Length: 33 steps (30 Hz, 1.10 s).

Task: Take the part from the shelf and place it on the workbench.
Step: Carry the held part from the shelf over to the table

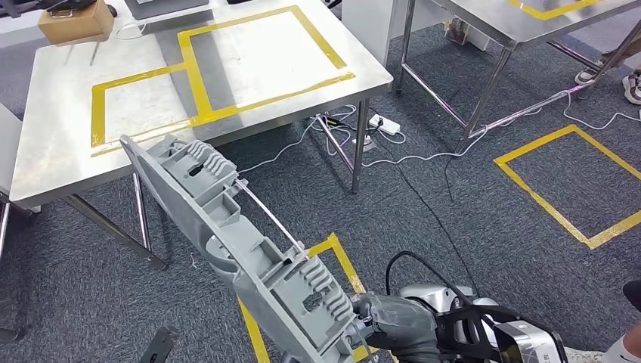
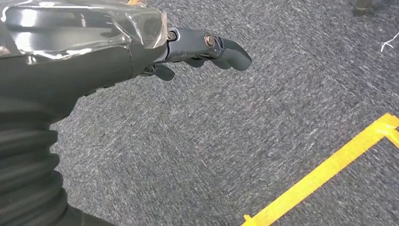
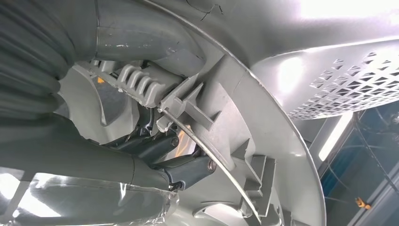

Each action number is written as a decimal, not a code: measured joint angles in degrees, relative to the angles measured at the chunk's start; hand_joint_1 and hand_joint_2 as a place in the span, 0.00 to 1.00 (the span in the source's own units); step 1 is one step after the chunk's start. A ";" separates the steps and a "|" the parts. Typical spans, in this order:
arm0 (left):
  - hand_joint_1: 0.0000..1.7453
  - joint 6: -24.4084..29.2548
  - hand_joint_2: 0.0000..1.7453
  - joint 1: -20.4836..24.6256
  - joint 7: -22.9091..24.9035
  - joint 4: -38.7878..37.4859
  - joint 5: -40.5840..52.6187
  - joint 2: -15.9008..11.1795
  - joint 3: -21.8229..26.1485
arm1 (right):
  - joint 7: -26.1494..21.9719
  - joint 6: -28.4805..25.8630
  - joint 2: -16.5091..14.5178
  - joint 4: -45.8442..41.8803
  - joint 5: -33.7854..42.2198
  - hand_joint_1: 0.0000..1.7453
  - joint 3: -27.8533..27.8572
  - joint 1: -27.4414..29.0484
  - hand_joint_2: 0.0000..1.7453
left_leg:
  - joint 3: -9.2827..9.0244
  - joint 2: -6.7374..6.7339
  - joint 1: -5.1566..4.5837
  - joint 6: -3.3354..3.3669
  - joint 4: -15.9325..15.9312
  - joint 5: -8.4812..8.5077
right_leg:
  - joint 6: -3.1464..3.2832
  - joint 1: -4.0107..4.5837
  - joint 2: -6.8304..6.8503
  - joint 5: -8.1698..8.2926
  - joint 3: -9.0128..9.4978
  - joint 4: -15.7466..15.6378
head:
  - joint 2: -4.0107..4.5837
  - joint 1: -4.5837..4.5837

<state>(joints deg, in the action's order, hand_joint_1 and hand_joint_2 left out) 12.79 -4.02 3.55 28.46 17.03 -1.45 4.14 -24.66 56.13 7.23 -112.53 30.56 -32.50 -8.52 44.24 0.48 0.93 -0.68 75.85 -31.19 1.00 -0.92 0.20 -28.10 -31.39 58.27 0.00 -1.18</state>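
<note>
Gripped at its near end by my right hand [image 1: 393, 325], part [image 1: 227, 227] is off the shelf, carried above carpet, short of the workbench [image 1: 68, 151] | placing remains, I judge | grey moulded plastic, ribbed, thin metal rod | left hand [image 2: 207, 47] empty, fingers loosely apart | bench: brushed steel, yellow tape.

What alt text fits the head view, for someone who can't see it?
The robot's right hand holds a long grey plastic part above grey carpet, tilted toward a steel workbench marked with yellow tape rectangles. A cardboard box sits at its far corner.
</note>
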 joint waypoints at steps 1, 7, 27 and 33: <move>0.00 -0.04 1.00 0.01 0.00 -0.08 0.09 0.04 0.01 | 0.03 0.00 0.00 0.00 0.01 1.00 0.00 0.00 1.00 | 0.09 -0.04 -0.01 0.22 -1.31 1.89 | -0.03 0.14 -0.01 -0.48 0.61 0.00 | 0.00 0.00; 0.00 -0.35 1.00 0.39 -0.14 -0.44 0.36 -0.12 0.15 | 0.43 0.03 -0.09 -0.27 0.06 1.00 0.01 0.05 1.00 | -6.80 -1.04 -1.50 3.67 -16.75 8.61 | -1.28 0.48 0.09 -2.60 3.66 -0.82 | 0.00 0.17; 0.00 -0.76 1.00 1.54 -0.77 -1.47 0.82 0.60 0.73 | 0.70 0.02 0.11 -0.52 0.45 1.00 0.04 -0.02 1.00 | -13.77 0.34 -0.26 1.03 -9.99 1.09 | -1.08 -0.88 -0.17 6.08 -4.70 -1.32 | 0.00 0.37; 0.00 -0.77 1.00 1.56 -1.02 -1.64 1.18 0.73 1.02 | 0.84 -0.20 0.03 -0.53 0.52 1.00 0.04 0.01 1.00 | -5.31 -0.01 -0.14 0.59 -7.26 -3.25 | -0.62 -0.41 -0.55 2.31 -0.40 -1.35 | 0.00 0.31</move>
<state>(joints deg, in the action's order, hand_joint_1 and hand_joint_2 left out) 12.02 -2.46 2.53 26.82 18.22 -0.73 5.16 -23.82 55.93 7.26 -113.06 31.08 -32.46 -8.50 38.93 0.48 0.79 -0.09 68.59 -34.44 0.38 -1.33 -0.35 -25.78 -31.78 56.92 0.00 -0.87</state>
